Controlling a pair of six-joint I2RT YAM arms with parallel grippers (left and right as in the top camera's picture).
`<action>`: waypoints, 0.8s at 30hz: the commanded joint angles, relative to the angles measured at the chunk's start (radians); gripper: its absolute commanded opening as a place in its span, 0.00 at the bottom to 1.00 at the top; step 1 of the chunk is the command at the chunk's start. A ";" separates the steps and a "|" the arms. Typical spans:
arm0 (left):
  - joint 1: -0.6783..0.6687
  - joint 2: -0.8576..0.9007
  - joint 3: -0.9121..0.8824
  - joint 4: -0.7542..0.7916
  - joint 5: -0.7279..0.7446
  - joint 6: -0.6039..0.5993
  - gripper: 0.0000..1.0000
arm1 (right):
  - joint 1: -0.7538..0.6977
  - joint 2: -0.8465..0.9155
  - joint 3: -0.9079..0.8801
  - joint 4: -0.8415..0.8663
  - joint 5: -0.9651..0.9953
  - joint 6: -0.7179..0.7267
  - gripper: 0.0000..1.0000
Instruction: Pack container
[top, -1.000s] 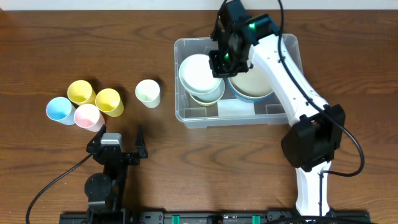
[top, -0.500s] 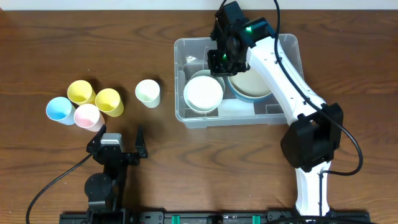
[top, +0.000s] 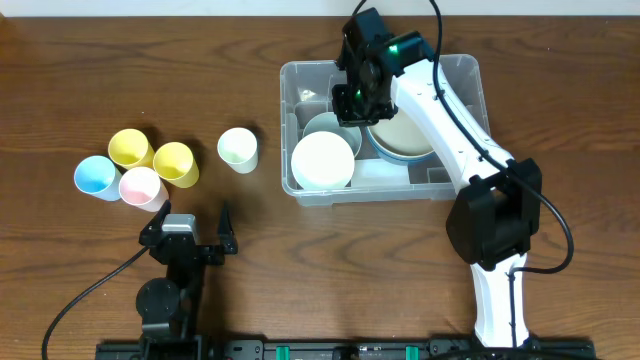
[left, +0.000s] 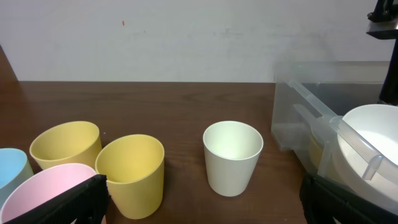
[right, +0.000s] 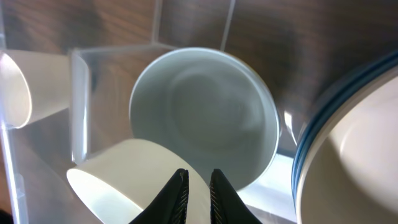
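- The right gripper (right: 196, 184) reaches down into the large clear plastic rectangular tub (top: 300, 68), which sits right of centre on the brown wooden table (top: 100, 60). Its jaws are drawn almost together with a sliver between them, having just let go of a white round bowl (top: 322, 162).
- The step in hand looks like setting that bowl into the tub's left half. There it lies tilted near the front wall, partly over a pale blue-grey bowl (right: 205, 112).
- The next move, as I judge it, is to lift away, leaving the white bowl as it lies. The jaws have already let go and can lift clear of the rim.
- In the tub's right half lies a blue-rimmed bowl with a cream inside (top: 396, 140), just beside the other two.
- Not yet packed are a pale cream cup (left: 232, 155) near the tub and, farther left, a cluster. It holds a yellow cup (top: 130, 148), a second yellow cup (top: 176, 163), a light blue cup (top: 94, 176) and a pink cup (top: 140, 186).
- The left gripper (top: 190, 235) rests at the near edge, jaws wide apart, holding nothing.
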 joint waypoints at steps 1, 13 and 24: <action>0.006 -0.005 -0.018 -0.034 0.015 0.014 0.98 | 0.003 0.003 -0.004 -0.018 -0.011 0.004 0.15; 0.006 -0.005 -0.018 -0.034 0.015 0.014 0.98 | -0.030 0.000 0.040 -0.045 -0.010 -0.300 0.38; 0.006 -0.005 -0.018 -0.034 0.015 0.014 0.98 | -0.028 -0.001 0.215 -0.125 -0.026 -0.381 0.71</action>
